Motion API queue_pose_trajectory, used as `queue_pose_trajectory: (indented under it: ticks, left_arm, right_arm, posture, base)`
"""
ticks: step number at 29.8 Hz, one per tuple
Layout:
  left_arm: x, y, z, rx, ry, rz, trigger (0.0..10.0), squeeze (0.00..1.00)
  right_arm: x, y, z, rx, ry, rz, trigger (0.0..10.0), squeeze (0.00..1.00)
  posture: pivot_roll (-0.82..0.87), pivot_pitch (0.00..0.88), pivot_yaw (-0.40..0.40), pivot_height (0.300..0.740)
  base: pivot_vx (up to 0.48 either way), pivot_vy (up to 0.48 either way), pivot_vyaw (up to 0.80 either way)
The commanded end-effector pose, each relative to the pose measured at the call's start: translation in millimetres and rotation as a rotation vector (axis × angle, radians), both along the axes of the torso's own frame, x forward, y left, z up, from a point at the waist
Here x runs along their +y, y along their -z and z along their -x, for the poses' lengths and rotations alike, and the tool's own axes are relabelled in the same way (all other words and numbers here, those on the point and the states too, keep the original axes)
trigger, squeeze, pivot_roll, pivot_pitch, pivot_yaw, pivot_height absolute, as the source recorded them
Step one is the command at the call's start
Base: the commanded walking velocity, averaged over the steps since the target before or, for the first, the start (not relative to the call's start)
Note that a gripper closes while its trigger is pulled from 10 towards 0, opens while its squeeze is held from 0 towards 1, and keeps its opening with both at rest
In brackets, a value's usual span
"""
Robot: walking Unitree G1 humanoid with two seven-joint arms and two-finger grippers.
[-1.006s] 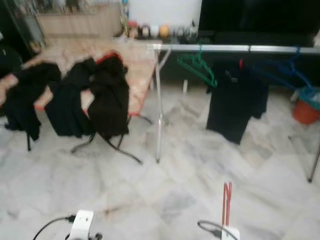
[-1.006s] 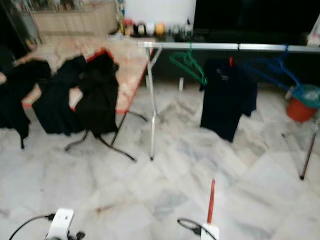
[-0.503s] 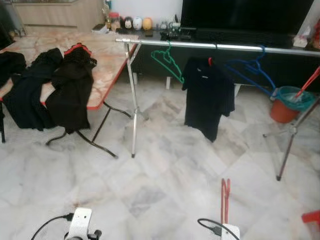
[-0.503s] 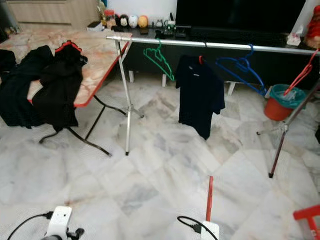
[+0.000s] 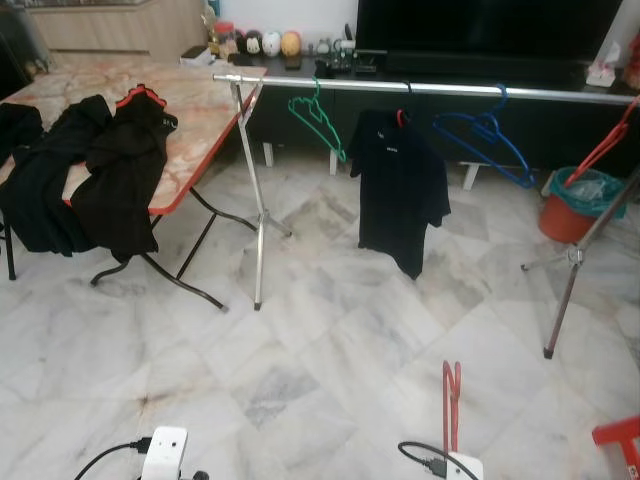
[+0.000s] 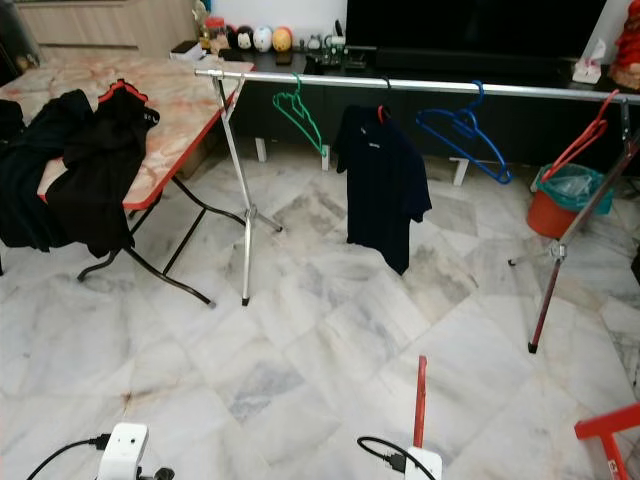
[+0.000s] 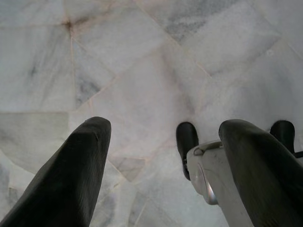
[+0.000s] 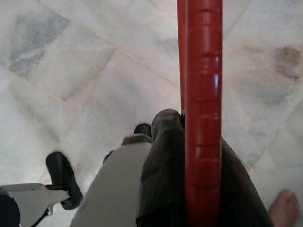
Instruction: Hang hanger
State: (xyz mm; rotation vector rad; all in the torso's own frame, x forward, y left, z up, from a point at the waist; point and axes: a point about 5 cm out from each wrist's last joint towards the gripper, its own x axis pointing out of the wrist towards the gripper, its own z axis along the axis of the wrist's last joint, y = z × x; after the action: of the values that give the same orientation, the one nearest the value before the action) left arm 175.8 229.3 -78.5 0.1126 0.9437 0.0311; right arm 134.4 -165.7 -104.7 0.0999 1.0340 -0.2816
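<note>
My right gripper (image 8: 187, 117) is shut on a red plastic hanger (image 8: 203, 113), which sticks up low in the head views as a thin red bar (image 5: 452, 402). My left gripper (image 7: 165, 127) hangs open over the marble floor with nothing between its fingers. Ahead stands a silver clothes rail (image 5: 430, 88) on thin legs. On it hang a green hanger (image 5: 318, 118), a black shirt (image 5: 400, 195), a blue hanger (image 5: 487, 138) and, at the far right, a red hanger (image 5: 605, 150). The rail is well beyond both grippers.
A folding table (image 5: 205, 105) with black clothes (image 5: 120, 180) draped over its edge stands at the left. An orange bucket (image 5: 568, 218) sits by the rail's right leg (image 5: 572, 290). A red frame (image 5: 620, 438) lies at the lower right. A bare foot (image 8: 285, 208) shows near my right gripper.
The whole picture has shifted and sharpened as the camera moved: the rail now sits more central and its right leg is in view. Both grippers look unchanged.
</note>
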Motion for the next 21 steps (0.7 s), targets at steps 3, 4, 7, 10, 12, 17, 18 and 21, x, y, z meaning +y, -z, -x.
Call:
queue_pose_trajectory:
  ticks: [3, 4, 7, 10, 12, 17, 18, 21]
  left_arm:
    - [5.6, 1, 5.5, 0.017, -0.016, -0.008, 10.0, 0.00]
    - [6.1, 2, 6.2, 0.019, -0.018, -0.009, 10.0, 0.00]
    - [7.4, 3, 9.0, 0.027, -0.027, -0.011, 10.0, 0.00]
    - [7.0, 3, 10.4, 0.032, -0.029, -0.011, 10.0, 0.00]
    - [6.6, 4, 10.9, 0.034, -0.030, -0.012, 10.0, 0.00]
    - [4.3, 5, 12.9, 0.041, -0.032, -0.011, 10.0, 0.00]
    - [4.2, 5, 13.1, 0.042, -0.032, -0.011, 10.0, 0.00]
    - [3.9, 6, 13.6, 0.042, -0.035, -0.010, 10.0, 0.00]
  right_arm:
    - [7.5, 1, 1.3, 0.009, 0.004, -0.027, 10.0, 0.00]
    - [7.6, 1, 1.3, 0.009, 0.003, -0.028, 10.0, 0.00]
    - [8.1, 1, 0.9, 0.007, -0.012, -0.031, 10.0, 0.00]
    - [8.2, 1, 0.7, 0.010, -0.034, -0.026, 10.0, 0.00]
    - [8.2, 1, 0.7, 0.011, -0.037, -0.026, 10.0, 0.00]
    - [8.0, 1, 0.8, 0.010, -0.047, -0.027, 10.0, 0.00]
    - [8.0, 1, 0.9, 0.010, -0.047, -0.027, 10.0, 0.00]
    - [8.0, 1, 1.0, 0.010, -0.048, -0.030, 10.0, 0.00]
  posture:
    - [0.00, 0.000, 0.027, 0.740]
    - [0.00, 0.000, 0.027, 0.740]
    - [0.01, 0.000, 0.027, 0.740]
    - [0.01, 0.000, 0.025, 0.740]
    - [0.01, 0.000, 0.025, 0.740]
    - [0.01, 0.000, 0.022, 0.740]
    - [0.01, 0.000, 0.022, 0.740]
    - [0.01, 0.000, 0.018, 0.740]
  base:
    - [0.325, 0.000, 0.00]
    - [0.330, 0.000, 0.00]
    - [0.338, 0.000, 0.00]
    - [0.341, 0.000, 0.00]
    - [0.345, 0.000, 0.00]
    - [0.345, 0.000, 0.65]
    - [0.345, 0.000, 0.64]
    - [0.345, 0.000, 0.50]
